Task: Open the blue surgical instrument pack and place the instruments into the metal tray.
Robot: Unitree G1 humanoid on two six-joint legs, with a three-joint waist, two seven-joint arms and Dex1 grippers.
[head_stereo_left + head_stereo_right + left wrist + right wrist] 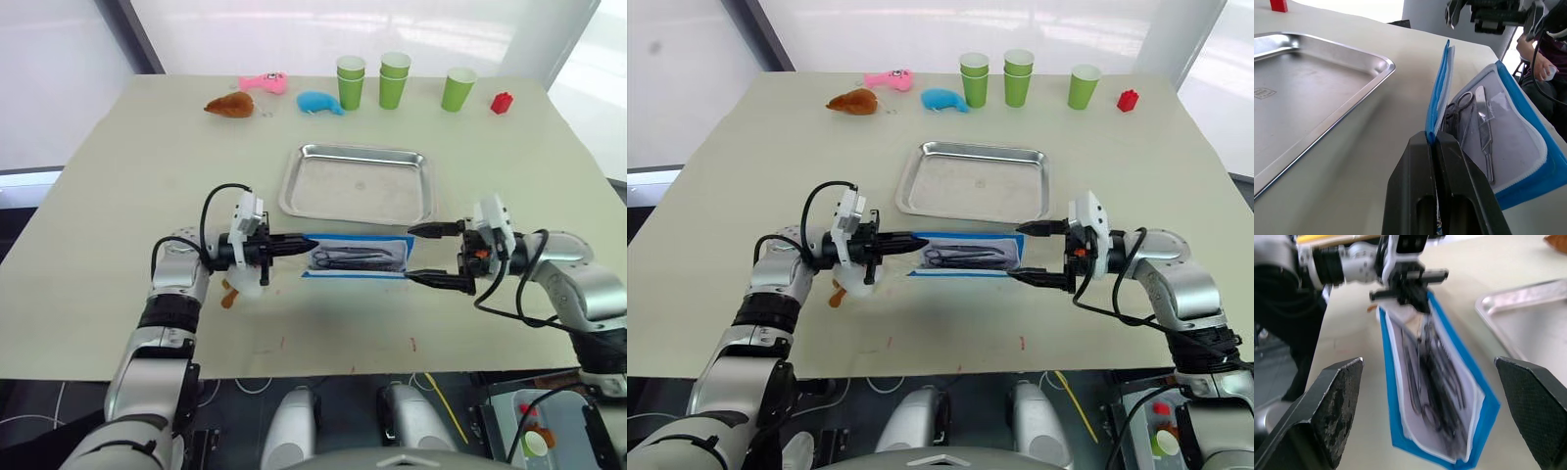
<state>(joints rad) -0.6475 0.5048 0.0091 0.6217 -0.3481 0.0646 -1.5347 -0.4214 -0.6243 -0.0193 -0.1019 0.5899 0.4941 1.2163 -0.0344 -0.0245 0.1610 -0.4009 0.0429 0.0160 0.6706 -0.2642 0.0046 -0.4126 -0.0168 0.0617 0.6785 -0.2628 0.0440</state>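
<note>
The blue surgical instrument pack [358,258] is held up above the table just in front of the metal tray [355,151]. It is open, and its pale lining shows. The instruments [1471,115], slim silver scissors and forceps, lie inside on the lining. My left gripper [302,241] is shut on the edge of the pack's blue cover flap [1442,83], holding it upright at the pack's left end. My right gripper [411,254] is open at the pack's right end, one finger on each side of that end, not touching it. Nothing is in the tray.
Along the far edge stand green cups [395,78], a pink toy [265,82], a brown toy [229,105], a blue plush toy [319,102] and a red block [502,102]. A small orange object [228,297] lies under my left wrist.
</note>
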